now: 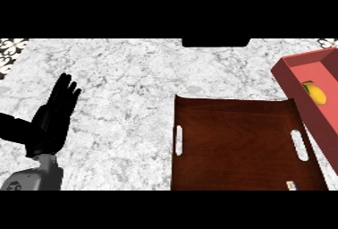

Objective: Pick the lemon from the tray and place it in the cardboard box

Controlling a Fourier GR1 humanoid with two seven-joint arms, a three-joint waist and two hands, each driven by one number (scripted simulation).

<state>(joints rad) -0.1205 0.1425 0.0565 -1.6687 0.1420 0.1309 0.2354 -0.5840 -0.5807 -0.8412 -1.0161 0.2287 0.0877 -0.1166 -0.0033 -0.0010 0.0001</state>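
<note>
Lemon (pixel 316 93) inside cardboard box (pixel 290 82) at right edge, tray (pixel 234 143) bare, left hand (pixel 54 117) open.

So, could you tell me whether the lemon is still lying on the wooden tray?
No, the lemon lies inside the reddish box at the right edge, and the tray carries nothing.

Yellow lemon (pixel 317 93) lying inside the red box (pixel 295 88) at the right, brown tray (pixel 238 147) just beside it, left hand (pixel 52 117) open on the white counter (pixel 132 80).
</note>
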